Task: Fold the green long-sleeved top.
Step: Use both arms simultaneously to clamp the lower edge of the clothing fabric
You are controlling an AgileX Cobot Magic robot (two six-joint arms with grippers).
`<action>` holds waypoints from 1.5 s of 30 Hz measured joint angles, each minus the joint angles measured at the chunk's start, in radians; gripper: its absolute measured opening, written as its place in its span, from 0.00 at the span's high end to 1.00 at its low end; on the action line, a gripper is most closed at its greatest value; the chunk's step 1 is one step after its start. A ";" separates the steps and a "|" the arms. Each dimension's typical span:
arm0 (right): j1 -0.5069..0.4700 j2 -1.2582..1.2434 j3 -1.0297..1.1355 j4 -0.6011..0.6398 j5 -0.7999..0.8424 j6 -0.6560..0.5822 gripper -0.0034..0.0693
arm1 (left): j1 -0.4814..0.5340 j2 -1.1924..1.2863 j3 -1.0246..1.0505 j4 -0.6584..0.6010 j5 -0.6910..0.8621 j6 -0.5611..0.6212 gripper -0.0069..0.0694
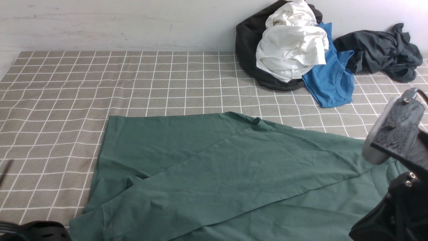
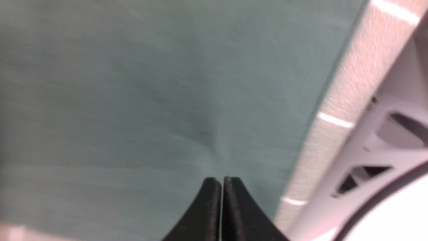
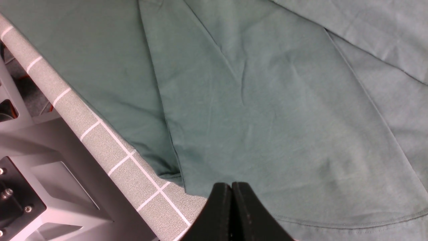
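Grey checked cloth covers the table, with a pale wall behind it. At the near left, the left arm shows in the front view only as a dark shape in the corner. Its wrist view has the left gripper low on the green long-sleeved top, close beside the garment's edge. The jaws are pressed together and a small pucker in the fabric runs into the tips, so it appears to pinch a thin fold.

The top lies spread across the near half of the table, with an upper layer folded diagonally over it. It looks like soft, light, limp cotton. It should sag from any lifted point and wrinkle if dragged, so the hem, corners and shoulder seams seem the best holds, taken on both sides at once.

On the right, the right arm angles down. The right gripper is clenched too, with no cloth visibly caught, poised over the hem by the table's near edge.
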 joint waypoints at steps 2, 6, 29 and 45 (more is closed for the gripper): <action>0.000 0.000 0.000 -0.001 -0.008 0.000 0.96 | 0.023 -0.024 -0.008 0.050 0.011 -0.020 0.92; 0.000 0.000 0.000 -0.001 -0.026 0.000 0.96 | 0.065 -0.032 -0.016 0.145 0.081 -0.018 0.92; 0.000 0.000 0.000 -0.001 -0.023 0.000 0.96 | 0.073 -0.034 0.041 -0.008 0.115 0.401 0.32; 0.000 0.000 0.000 -0.001 -0.026 0.000 0.96 | -0.113 0.111 0.041 -0.069 -0.074 0.403 0.32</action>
